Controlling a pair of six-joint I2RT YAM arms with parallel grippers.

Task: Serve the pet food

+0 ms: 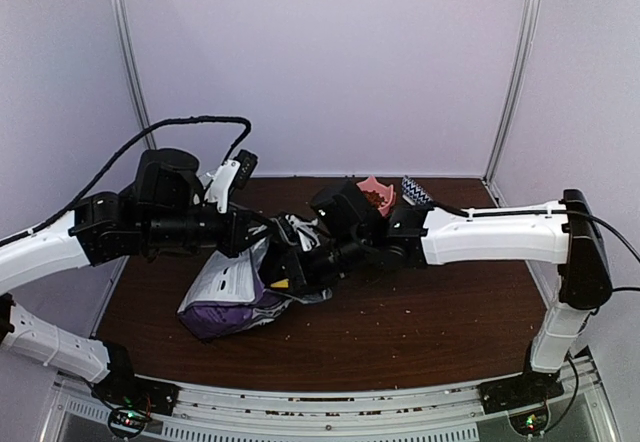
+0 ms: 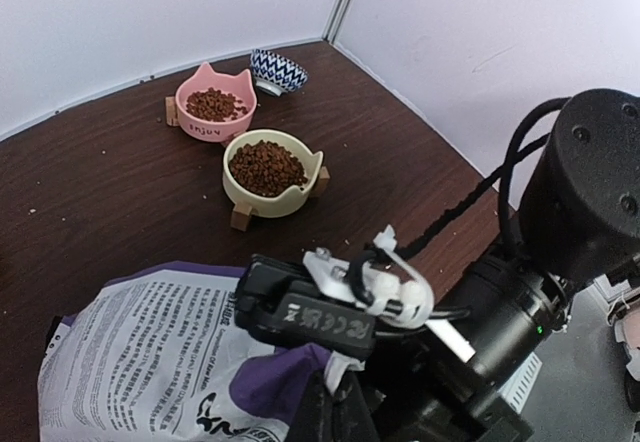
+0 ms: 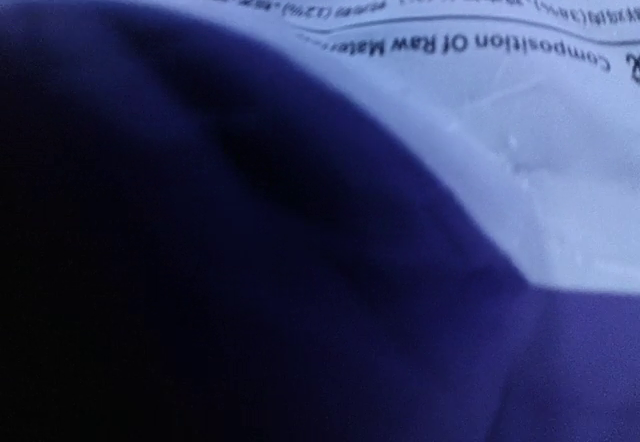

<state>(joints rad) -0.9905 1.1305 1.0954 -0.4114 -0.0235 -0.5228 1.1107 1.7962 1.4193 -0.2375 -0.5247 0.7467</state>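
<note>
— Two heaps of small dark-brown dry kibble, the pet food (image 2: 266, 167), lie ahead of the left end effector (image 1: 258, 237). One is in the cream cat-eared bowl (image 2: 290, 200), the other in the pink cat-eared bowl (image 2: 200, 130) just beyond it. The rest should be in the purple plastic bag (image 1: 232, 292) with the white printed label.

— Where is the bag?

— It is held up over the dark wooden table (image 2: 100, 192), by its top edge in both end effectors. The right end effector (image 1: 292, 270) is so close that its camera shows only label and purple film.

— Wide or narrow?

— I cannot tell for the right, its fingers are hidden; the left is shut.

— Which step, then?

— Serving looks nearly done, I judge. The next move calls for letting the bag go and backing away without spilling.
</note>
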